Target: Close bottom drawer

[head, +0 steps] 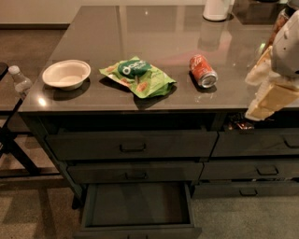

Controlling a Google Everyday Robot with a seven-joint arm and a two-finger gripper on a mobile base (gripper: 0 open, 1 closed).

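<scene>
The bottom drawer [138, 204] is the lowest of the wide dark grey stack under the counter. It is pulled far out toward me, its inside is empty, and its front [140, 232] lies at the lower edge of the view. The two drawers above it are pushed in. My arm [273, 93], with cream and white covers, comes down from the upper right. My gripper [240, 123] is at the counter's front edge, by the top of the narrower right stack, well above and to the right of the open drawer.
On the counter [154, 35] lie a white bowl [65, 73], a green snack bag [138, 77] and a red soda can [203, 71] on its side. A white container [217, 9] stands at the back. A water bottle [19, 81] stands at the left. The narrower drawer stack [254, 169] is to the right.
</scene>
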